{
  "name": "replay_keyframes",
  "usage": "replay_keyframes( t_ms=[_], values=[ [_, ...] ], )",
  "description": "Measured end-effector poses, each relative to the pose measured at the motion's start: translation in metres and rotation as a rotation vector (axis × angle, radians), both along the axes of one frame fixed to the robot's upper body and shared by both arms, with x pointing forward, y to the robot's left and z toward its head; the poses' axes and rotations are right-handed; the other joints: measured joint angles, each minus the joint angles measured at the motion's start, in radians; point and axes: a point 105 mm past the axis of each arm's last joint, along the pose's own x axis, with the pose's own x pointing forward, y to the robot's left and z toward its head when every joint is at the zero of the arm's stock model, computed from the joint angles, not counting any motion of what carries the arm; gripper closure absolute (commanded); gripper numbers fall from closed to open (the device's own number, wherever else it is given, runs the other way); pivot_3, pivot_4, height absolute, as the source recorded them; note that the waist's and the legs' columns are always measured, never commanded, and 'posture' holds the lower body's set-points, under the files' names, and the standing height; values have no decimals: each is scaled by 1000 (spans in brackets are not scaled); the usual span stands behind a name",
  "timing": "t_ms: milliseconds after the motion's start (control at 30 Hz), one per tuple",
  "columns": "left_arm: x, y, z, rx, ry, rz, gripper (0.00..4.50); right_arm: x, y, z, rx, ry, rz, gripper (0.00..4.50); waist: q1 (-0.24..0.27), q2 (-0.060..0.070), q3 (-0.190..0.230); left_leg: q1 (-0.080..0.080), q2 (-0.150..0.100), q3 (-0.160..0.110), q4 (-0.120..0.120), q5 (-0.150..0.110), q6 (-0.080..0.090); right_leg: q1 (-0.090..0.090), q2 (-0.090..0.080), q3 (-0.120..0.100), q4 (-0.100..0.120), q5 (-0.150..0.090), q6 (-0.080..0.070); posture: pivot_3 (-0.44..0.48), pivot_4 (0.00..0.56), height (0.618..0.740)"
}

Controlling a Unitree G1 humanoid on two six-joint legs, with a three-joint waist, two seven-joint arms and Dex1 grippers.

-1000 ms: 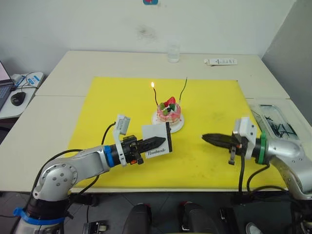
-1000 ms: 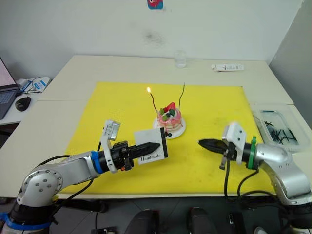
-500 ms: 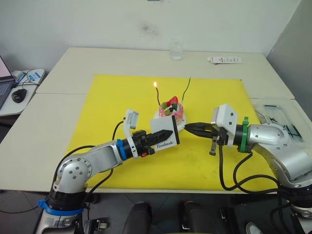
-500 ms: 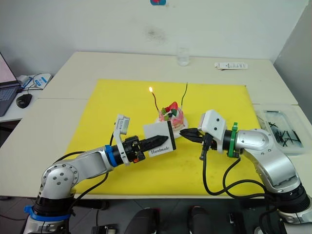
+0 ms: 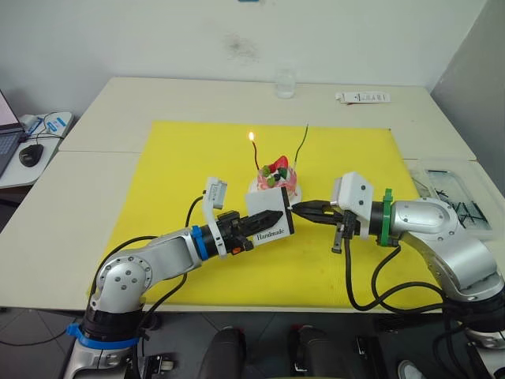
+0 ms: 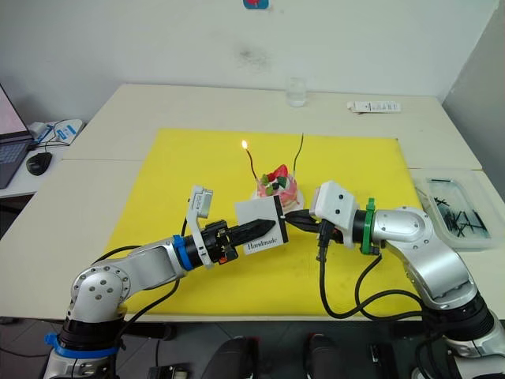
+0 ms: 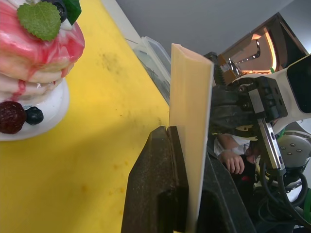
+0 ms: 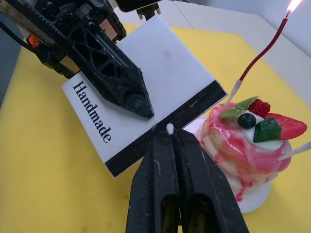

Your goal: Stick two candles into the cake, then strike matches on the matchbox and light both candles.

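Left eye view: saw both candles standing in the cake (image 5: 274, 178) at the middle of the yellow mat (image 5: 158, 181) on the desk (image 5: 95, 158); red candle (image 5: 255, 154) on the left alight, green candle (image 5: 301, 145) on the right unlit. Judged the sticking finished and half the lighting left. Left tool (image 5: 264, 219) pinched the matchbox (image 5: 269, 223) just near of the cake; right tool (image 5: 302, 209) met its right edge.

Right eye view: noted a clear tray (image 6: 452, 213) at the desk's right edge holding dark matches (image 6: 448, 217), and a glass (image 6: 295, 91) at the far edge, contents not discernible.

Left wrist view: found the fingers (image 7: 160, 194) clamped on the box, held edge-on, cake plate (image 7: 43, 116) beside it.

Right wrist view: found the fingers (image 8: 165, 179) pressed together on a match, its white head (image 8: 170, 128) touching the black strip (image 8: 167, 127); no flame on it. Reckoned the second strike under way.
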Motion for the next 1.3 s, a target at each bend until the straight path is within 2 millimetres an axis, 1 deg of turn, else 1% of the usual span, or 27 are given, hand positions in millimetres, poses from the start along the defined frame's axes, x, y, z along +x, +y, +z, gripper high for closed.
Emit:
replay_keyframes(
  t_ms=[367,533,567,600,633,667,700,733,800,833,867,900,933,967,1033,1167,1300],
  values=[
    [-2,0,-1,7,6,-14,4500,1,2,-4,-46,-12,4,4465,0,0,0,0,0,0,0,0,0,0,0,0,0,0,0,0,150,740],
    [0,-1,-2,4,10,-11,4500,-1,2,-5,-147,-28,48,4465,0,0,0,0,0,0,1,0,0,0,0,0,1,0,0,0,150,740],
    [2,-1,-1,-2,11,-10,4500,-5,0,-8,-182,-12,70,4465,2,0,0,0,-1,0,1,0,0,0,0,-1,1,0,0,0,150,740],
    [5,-2,4,-21,-3,-8,4500,-17,-5,-19,-254,43,125,4465,8,0,0,-1,-1,-1,1,0,0,0,0,-1,0,0,0,0,150,740],
    [7,-2,10,-35,-22,-6,4500,-24,-7,-25,-289,87,164,4465,10,-1,0,-1,-1,-1,1,0,0,0,0,-2,0,0,0,0,150,740],
    [11,-3,22,-73,-51,-6,4500,-38,-15,-34,-350,149,222,4465,15,0,0,-2,-2,-1,1,0,0,0,0,-2,-1,0,0,0,150,740],
    [13,-2,30,-103,-70,3,4500,-45,-21,-36,-390,187,253,4465,16,0,0,-2,-1,0,1,0,0,0,0,-1,-1,0,0,0,150,740],
    [14,0,35,-123,-78,10,4500,-48,-26,-35,-415,204,268,4465,15,-1,0,-2,-2,0,1,0,0,0,0,0,-1,0,1,0,150,740],
    [12,-2,39,-167,-64,6,4500,-46,-28,-21,-404,217,268,4465,3,-1,0,0,-1,2,2,0,0,0,-1,2,0,1,2,0,150,740],
    [10,-4,36,-168,-52,-3,4500,-40,-25,-10,-375,196,256,4465,-3,-1,0,2,0,2,2,0,0,0,-1,3,0,2,2,0,150,740],
    [5,-7,31,-162,-32,-20,4500,-30,-21,9,-320,156,225,4465,-8,-1,0,3,0,2,1,0,0,1,-1,3,0,4,0,0,150,740],
    [1,-9,27,-156,-19,-33,4500,-24,-21,21,-293,120,197,4465,-8,-1,0,4,0,1,1,0,0,1,0,3,1,4,0,0,150,740],
    [-2,-10,23,-152,-11,-37,4500,-17,-22,32,-265,94,160,4465,-6,-1,0,5,1,-1,1,0,0,2,1,1,1,4,-1,0,150,740],
    [-2,-9,22,-150,-5,-34,4500,-12,-24,38,-249,85,131,4465,-3,-1,0,5,1,-2,1,0,0,3,1,0,1,3,-2,0,150,740],
    [-2,-6,20,-134,-6,-30,4500,-8,-25,39,-221,92,101,4465,5,-2,0,6,1,-4,1,0,0,5,1,-3,1,2,-5,0,150,740],
    [-2,-4,18,-117,-13,-26,4500,-9,-24,32,-187,122,95,4465,7,-2,0,5,0,-1,1,0,0,5,1,0,0,2,-4,0,150,740],
    [-2,-5,20,-121,-19,-35,4500,-7,-22,33,-188,56,73,4465,5,-2,0,5,-1,1,1,0,0,5,0,1,-2,2,-1,0,150,740]
  ],
)
